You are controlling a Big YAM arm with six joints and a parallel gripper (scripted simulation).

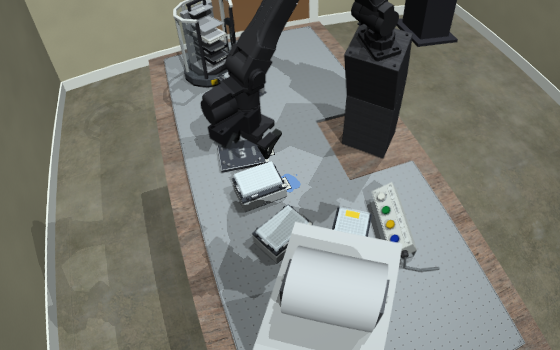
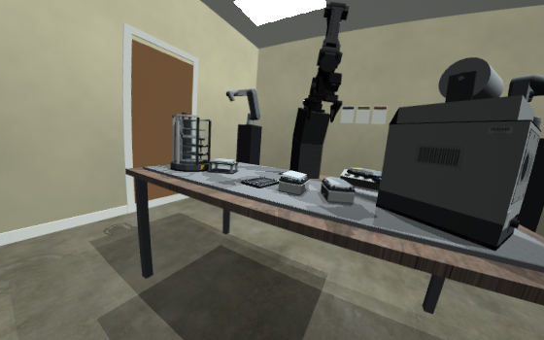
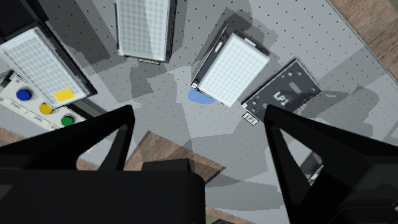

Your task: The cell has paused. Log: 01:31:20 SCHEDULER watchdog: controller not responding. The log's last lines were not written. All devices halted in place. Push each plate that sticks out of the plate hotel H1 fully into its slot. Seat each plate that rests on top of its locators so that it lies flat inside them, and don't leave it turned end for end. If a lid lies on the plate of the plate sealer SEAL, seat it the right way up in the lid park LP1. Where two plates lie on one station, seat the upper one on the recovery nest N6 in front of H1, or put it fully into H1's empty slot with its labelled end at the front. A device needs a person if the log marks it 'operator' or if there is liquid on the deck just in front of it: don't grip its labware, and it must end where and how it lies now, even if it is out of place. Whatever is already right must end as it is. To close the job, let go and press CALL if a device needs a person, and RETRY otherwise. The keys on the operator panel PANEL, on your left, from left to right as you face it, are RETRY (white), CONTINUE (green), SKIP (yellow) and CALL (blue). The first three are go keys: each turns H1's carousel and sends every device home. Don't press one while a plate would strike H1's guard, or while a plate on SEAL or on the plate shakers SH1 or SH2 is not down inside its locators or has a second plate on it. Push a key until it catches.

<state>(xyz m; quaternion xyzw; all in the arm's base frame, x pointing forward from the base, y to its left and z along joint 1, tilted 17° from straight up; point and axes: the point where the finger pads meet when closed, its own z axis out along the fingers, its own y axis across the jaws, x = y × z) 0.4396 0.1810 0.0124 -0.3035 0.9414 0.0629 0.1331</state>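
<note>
Top view: the gripper hangs high above the deck with its fingers spread wide and nothing between them, over the dark lid park marked LP1. Just beyond the lid park toward the sealer stands a shaker carrying a white well plate; a blue puddle lies on the deck touching that station's right corner. A second shaker with its plate sits farther on, turned at an angle, just beside the large white plate sealer. A plate with a yellow label lies at the sealer's front, between it and the operator panel (four round keys in a row: white, green, yellow, blue). The plate hotel stands at the far end of the deck, behind the arm; whether any of its plates protrude cannot be judged from here.

Wrist view: both fingers frame the deck below, with the puddle and the LP1 lid park visible between them.
</note>
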